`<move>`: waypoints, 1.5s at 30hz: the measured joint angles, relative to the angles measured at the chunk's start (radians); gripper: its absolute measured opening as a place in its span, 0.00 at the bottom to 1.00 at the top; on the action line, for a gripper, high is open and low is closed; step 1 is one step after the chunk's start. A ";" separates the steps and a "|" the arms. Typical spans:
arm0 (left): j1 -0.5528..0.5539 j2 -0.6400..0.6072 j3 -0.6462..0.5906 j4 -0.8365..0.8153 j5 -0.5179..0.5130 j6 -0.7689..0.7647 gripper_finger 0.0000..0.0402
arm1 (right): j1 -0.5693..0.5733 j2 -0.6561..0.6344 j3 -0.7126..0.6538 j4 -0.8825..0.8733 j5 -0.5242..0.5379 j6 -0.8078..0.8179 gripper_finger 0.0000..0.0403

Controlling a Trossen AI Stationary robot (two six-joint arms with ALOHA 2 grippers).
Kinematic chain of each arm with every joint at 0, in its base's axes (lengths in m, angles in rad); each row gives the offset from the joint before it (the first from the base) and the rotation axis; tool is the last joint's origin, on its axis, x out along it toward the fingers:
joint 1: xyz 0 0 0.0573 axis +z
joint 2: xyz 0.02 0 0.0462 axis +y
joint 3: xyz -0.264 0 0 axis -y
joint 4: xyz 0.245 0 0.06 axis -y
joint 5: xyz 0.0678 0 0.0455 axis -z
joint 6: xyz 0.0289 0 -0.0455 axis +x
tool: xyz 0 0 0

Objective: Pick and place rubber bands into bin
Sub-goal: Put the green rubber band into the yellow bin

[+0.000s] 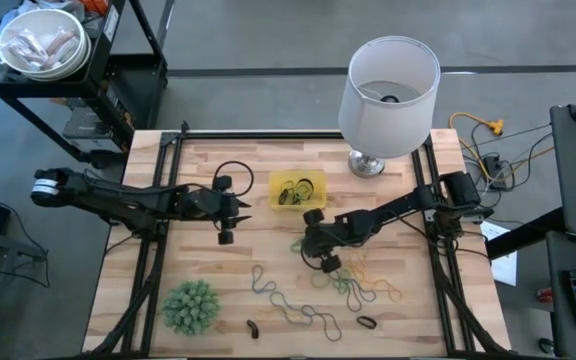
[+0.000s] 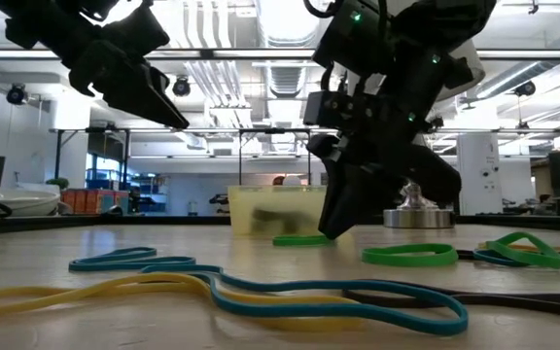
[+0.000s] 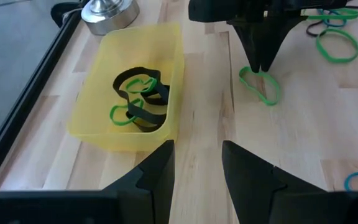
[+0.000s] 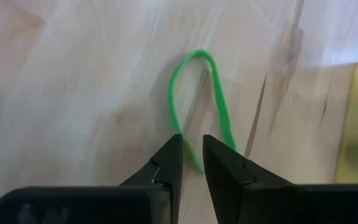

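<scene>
The yellow bin (image 1: 279,181) (image 3: 166,50) sits at the table's middle, toward the far edge, with green and black rubber bands (image 3: 138,99) inside. One green band (image 3: 261,86) (image 4: 194,93) (image 2: 299,240) lies flat on the wood just near of the bin. My right gripper (image 1: 306,243) (image 2: 333,231) (image 4: 191,146) points down at that band's end with its fingers a narrow gap apart, one on each side of the strand. My left gripper (image 1: 246,205) (image 3: 197,158) hovers open, left of the bin, above the table. My right gripper comes from above, pointing down, its tips at the table on either side of the green band's end (image 4: 195,163). A narrow gap still shows between the fingers, and I cannot tell whether they touch the strand. The band lies flat on the table.
More bands in green, yellow, blue and black (image 1: 358,285) (image 1: 288,305) are scattered over the near half of the table. A spiky green plant (image 1: 190,305) stands near the left corner. A white lampshade (image 1: 388,85) on a metal base (image 1: 368,163) stands right of the bin.
</scene>
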 joint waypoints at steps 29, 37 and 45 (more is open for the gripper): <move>0.000 0.002 0.000 0.003 0.000 0.000 0.29 | -0.011 0.000 -0.020 0.030 -0.030 0.004 0.14; 0.000 0.004 0.000 0.003 0.000 0.001 0.29 | -0.015 0.000 -0.038 0.068 -0.054 0.002 0.14; 0.000 0.004 0.000 0.003 0.000 0.001 0.29 | -0.015 0.000 -0.060 0.103 -0.067 -0.003 0.14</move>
